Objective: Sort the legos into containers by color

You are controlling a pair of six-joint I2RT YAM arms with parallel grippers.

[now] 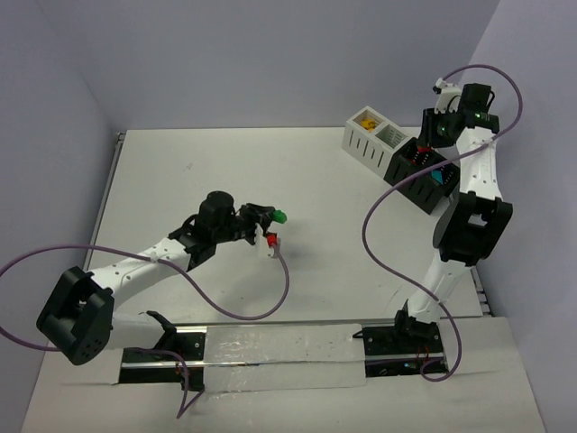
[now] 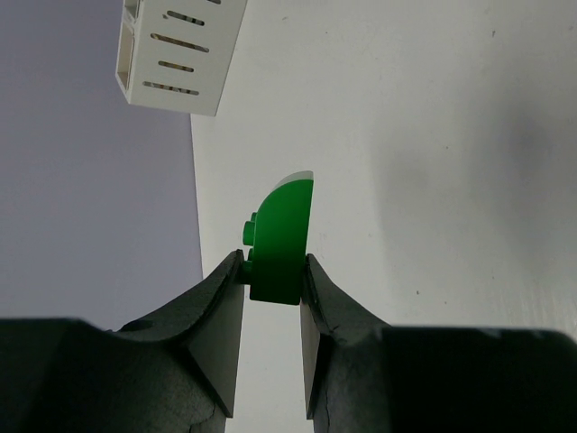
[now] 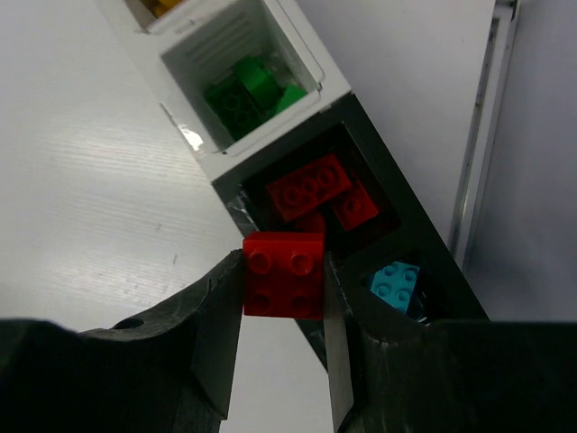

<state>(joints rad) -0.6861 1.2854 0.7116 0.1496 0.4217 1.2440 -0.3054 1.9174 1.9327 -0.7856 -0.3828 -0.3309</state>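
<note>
Green lego [image 2: 284, 225], clamped in left claw [image 2: 273, 266], points lengthwise past its tips, studs toward one finger; right claw [image 3: 283, 271] pinches red lego [image 3: 284, 289], studs facing camera.

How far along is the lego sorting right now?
Done: green bricks sit in a white bin, red bricks in a black bin, a teal brick in the next. In hand: the right gripper holds a red brick over the red bricks' bin; the left gripper holds a green brick away from the bins. Left: dropping both.
</note>
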